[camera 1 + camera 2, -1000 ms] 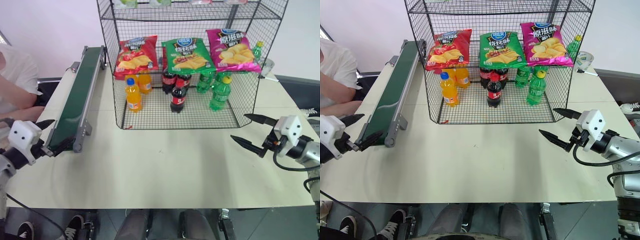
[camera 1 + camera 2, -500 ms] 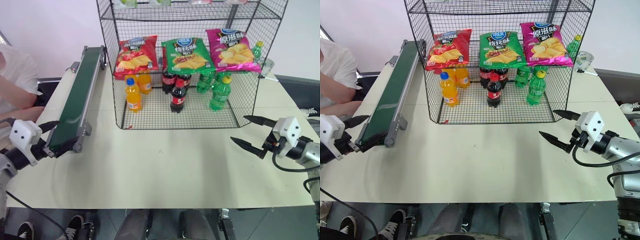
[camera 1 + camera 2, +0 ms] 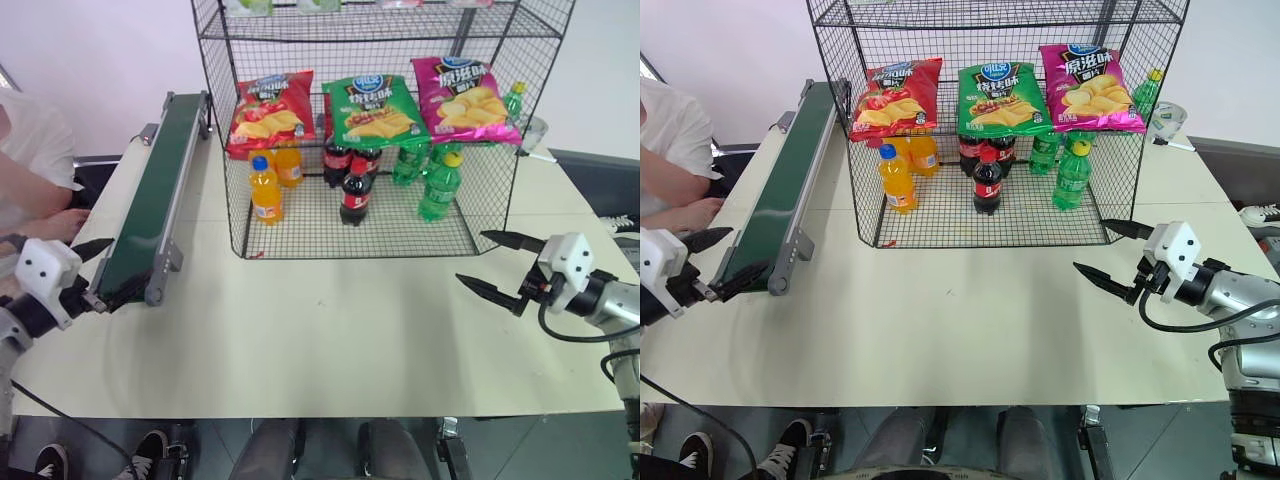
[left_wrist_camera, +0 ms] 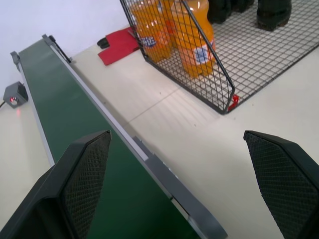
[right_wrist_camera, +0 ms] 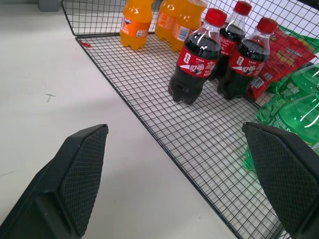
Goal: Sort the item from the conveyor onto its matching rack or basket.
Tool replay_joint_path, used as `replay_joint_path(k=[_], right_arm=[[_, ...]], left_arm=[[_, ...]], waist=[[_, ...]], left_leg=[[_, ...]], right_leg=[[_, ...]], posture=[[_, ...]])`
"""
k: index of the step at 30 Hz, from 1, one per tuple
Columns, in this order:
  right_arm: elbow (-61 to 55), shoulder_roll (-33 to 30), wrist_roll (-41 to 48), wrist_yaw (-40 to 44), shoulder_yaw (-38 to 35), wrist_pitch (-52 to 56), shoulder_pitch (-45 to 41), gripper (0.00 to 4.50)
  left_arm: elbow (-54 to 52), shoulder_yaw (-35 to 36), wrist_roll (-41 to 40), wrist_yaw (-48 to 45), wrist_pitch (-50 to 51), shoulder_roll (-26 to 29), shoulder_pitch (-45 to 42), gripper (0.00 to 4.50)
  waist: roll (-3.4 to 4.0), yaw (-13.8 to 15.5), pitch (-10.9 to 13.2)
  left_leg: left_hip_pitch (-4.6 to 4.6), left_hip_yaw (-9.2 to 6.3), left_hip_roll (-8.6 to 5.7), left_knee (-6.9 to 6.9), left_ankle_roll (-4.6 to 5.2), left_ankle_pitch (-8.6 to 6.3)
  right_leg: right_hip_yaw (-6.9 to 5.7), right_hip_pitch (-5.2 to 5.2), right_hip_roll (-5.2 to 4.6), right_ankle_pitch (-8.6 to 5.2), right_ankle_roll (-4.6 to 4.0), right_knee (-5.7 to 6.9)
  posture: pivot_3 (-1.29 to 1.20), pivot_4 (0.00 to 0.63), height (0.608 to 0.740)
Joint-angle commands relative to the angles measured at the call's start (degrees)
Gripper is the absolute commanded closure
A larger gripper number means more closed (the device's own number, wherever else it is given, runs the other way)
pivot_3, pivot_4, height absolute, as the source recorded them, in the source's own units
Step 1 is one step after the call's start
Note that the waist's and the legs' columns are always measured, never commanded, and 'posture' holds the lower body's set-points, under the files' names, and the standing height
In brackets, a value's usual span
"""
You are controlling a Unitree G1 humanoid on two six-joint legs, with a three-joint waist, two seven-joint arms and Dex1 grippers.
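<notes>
Two grippers are held low over the pale table point(image 3: 330, 330), one at each side, each pointing inward and nearly level. The left gripper point(image 3: 98, 272) is seen at the near end of the conveyor point(image 3: 155, 200), its black fingers spread wide around nothing, with the belt's corner between or just under them; contact cannot be judged from these views. The right gripper point(image 3: 498, 265) is held out over bare table near the front right corner of the rack point(image 3: 370, 130), its two fingers likewise parted and empty.

Farther back, orange, cola and green bottles are stood on the rack's floor. On the tier above them the red crisp bag point(image 3: 272, 112) is propped at the left, beside the green bag point(image 3: 375, 110) and the pink bag point(image 3: 467, 98). The belt is seen bare. A person's arm point(image 3: 40, 195) is rested at the table's left edge.
</notes>
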Motion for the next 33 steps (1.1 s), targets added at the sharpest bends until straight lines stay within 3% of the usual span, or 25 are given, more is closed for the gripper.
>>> replay_joint_path(k=[1, 33], right_arm=[[-0.43, -0.25, 0.45, 0.25, -1.03, -1.29, -0.33, 0.0], [2.94, 0.3, -0.76, 0.32, 0.35, -2.33, -5.22, 0.0]], left_arm=[[-0.74, 0.79, -0.03, 0.52, -0.96, 0.28, -0.16, 0.04], [0.47, -1.29, 0.27, 3.03, -2.18, -2.19, -1.48, 0.04]], waist=[[0.0, 0.0, 0.0], [0.01, -0.08, 0.02]], left_leg=[[0.0, 0.0, 0.0, 0.0, 0.0, 0.0], [0.0, 0.0, 0.0, -0.07, 0.0, 0.0]], right_leg=[[0.0, 0.0, 0.0, 0.0, 0.0, 0.0], [0.0, -0.01, 0.01, 0.01, 0.01, 0.0]], posture=[[0.0, 0.15, 0.74], [0.0, 0.15, 0.74]])
